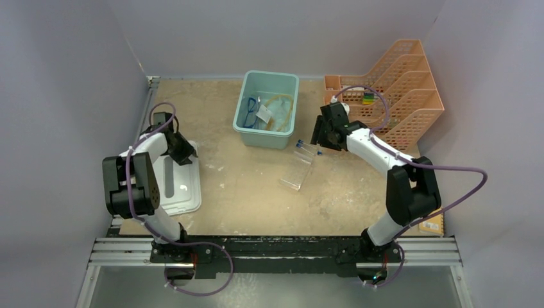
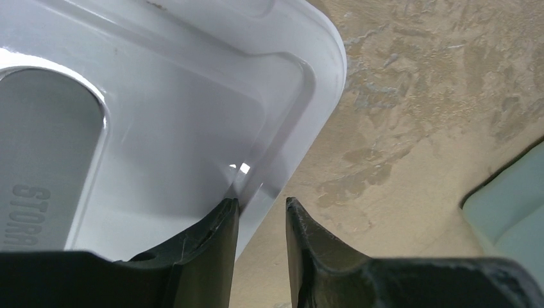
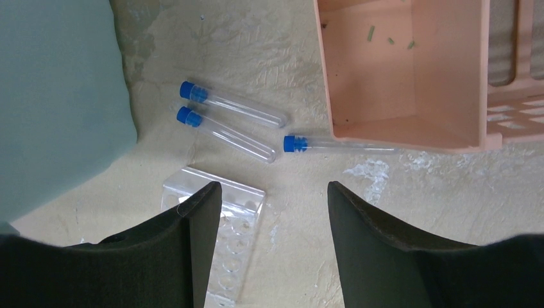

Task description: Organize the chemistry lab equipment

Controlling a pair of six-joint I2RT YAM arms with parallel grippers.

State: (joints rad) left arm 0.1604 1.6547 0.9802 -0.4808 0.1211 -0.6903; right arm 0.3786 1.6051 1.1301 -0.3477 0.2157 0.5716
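Blue-capped tubes (image 3: 224,122), three of them, lie flat on the table, well outside the clear rack (image 3: 238,206), which lies on the table just at their 6 o'clock in the top view. One tube rests against the foot of the orange tray (image 3: 398,77), which stands at 2 o'clock on the table. The right gripper (image 3: 272,192) hovers over the tubes, its fingers wide apart and holding nothing. At 12 o'clock a teal bin (image 1: 263,138) holds the goggles (image 1: 249,112), the amber tube (image 1: 282,102) and a packet (image 1: 263,115). At 9 o'clock the left gripper (image 2: 260,205) straddles the rim of a white lid (image 2: 192,128), fingers narrowly apart, with bare table showing beside the outer one.
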